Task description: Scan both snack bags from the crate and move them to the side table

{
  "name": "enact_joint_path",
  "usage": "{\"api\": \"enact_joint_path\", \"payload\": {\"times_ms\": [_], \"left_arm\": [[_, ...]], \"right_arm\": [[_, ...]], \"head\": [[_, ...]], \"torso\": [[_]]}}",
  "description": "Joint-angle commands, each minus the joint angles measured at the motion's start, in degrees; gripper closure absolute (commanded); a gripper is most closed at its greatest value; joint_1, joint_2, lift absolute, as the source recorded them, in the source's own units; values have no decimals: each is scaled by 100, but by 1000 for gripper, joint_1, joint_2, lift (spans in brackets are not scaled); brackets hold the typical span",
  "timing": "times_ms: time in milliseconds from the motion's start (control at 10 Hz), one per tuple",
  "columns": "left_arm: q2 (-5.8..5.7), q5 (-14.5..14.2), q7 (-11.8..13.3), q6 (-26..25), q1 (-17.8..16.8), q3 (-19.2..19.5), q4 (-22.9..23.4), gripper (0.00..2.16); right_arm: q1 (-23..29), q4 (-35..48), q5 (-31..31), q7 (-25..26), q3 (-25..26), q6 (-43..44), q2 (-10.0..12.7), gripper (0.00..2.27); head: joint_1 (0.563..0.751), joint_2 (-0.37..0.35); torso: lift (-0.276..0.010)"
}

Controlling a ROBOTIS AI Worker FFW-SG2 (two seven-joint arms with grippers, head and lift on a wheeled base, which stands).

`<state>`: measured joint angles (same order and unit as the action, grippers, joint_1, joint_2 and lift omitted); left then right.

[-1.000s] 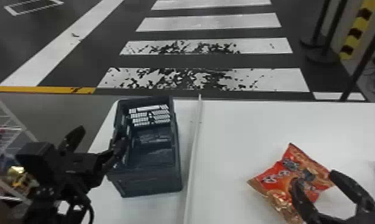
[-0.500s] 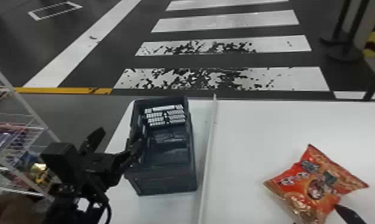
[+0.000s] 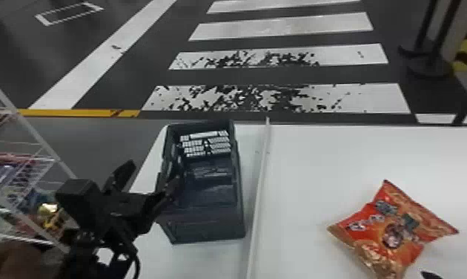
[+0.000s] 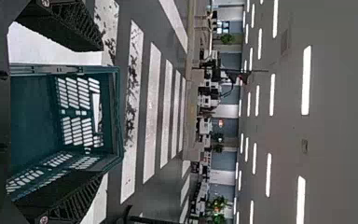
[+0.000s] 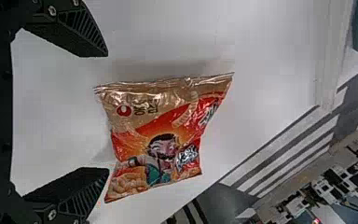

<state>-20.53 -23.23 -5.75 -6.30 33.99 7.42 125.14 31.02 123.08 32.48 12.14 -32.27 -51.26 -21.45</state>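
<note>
An orange-red snack bag lies flat on the white table at the right. My right gripper shows as a dark fingertip at the bottom edge, just below the bag. In the right wrist view my right gripper is open, and the snack bag lies beyond its fingertips, not held. The dark crate stands left of centre, with no bag visible inside. At its left side my left gripper stands open. The left wrist view has the crate behind the open left gripper.
A thin white divider runs along the table between crate and bag. Wire shelving with packaged goods stands at the far left. Past the table's far edge lies floor with painted stripes, and black posts rise at the back right.
The head view has turned left, shifting the scene rightward and bringing in more shelving. My right gripper has come down close to the table beside the bag, leaving the bag on the table.
</note>
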Motion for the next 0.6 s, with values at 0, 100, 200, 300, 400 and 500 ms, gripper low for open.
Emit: {"api": "enact_joint_path", "payload": {"times_ms": [0,100,200,300,400,500], "left_arm": [[-65,-6,4,1,-41,-74,-43,53],[-100,-76,39,1,-76,-92,-95,53],[-144,-138,74,1,-103,-101,-130,53],[-197,-155,74,1,-138,-136,-192,53],[-249,-234,109,1,-164,-136,-236,53],[-284,-278,145,36,-182,-136,-271,53]], "right_arm": [[-299,164,145,-1,-341,-952,106,120],[-501,199,206,-10,-508,-1427,212,124],[-677,190,285,-27,-623,-1655,326,124],[-844,146,373,-27,-719,-1814,467,124],[-967,93,382,-54,-790,-1954,616,124],[-1116,-47,435,-63,-913,-2077,721,124]], "head": [[695,205],[695,197],[695,191],[695,189],[695,192],[695,198]], "torso": [[-95],[-95],[-95],[-95],[-95],[-95]]}}
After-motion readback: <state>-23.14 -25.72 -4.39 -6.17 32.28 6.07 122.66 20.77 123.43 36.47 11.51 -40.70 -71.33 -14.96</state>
